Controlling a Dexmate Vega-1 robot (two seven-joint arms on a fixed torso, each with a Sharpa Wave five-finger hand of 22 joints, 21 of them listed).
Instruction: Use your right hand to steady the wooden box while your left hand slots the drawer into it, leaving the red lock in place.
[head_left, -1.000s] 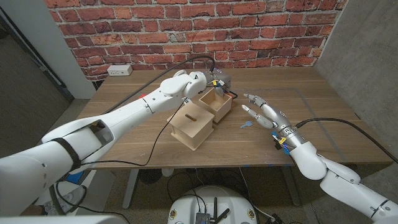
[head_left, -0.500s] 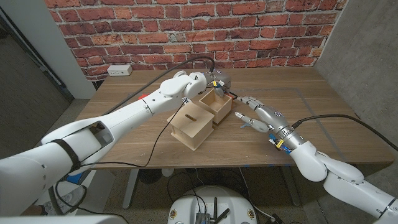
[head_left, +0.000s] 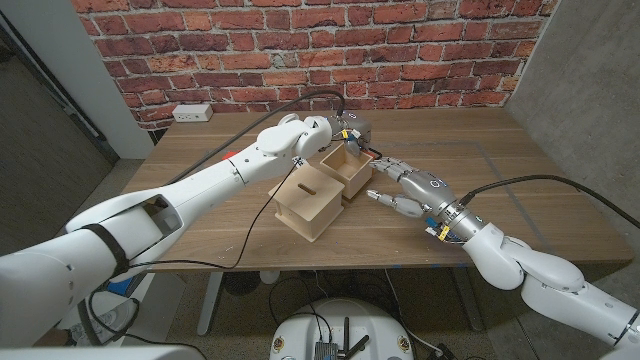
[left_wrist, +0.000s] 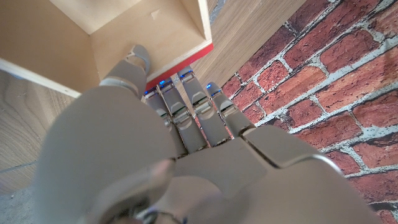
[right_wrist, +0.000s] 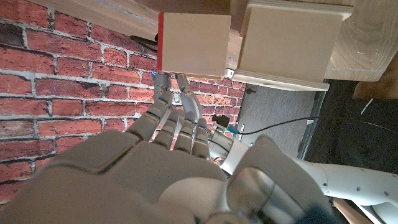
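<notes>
The wooden box (head_left: 305, 205), with a slot in its top, stands mid-table; the right wrist view shows its face (right_wrist: 292, 40). The open-topped drawer (head_left: 347, 170) sits against the box's far right side, its red lock strip (left_wrist: 180, 65) on the far end wall. My left hand (head_left: 345, 130) grips that end wall, with its thumb inside the drawer (left_wrist: 143, 25) and its fingers (left_wrist: 199, 112) over the red edge. My right hand (head_left: 402, 186) is open with its fingers spread, close to the drawer's right side (right_wrist: 193, 43); I cannot tell whether it touches.
A black cable (head_left: 250, 220) runs from the left arm across the table and over its front edge. A white power outlet (head_left: 192, 113) lies at the far left by the brick wall. Bare wood (head_left: 500, 160) lies to the right of my right hand.
My right hand has moved left across the table, up to the drawer's right side. The left hand, the drawer and the box have not moved.
</notes>
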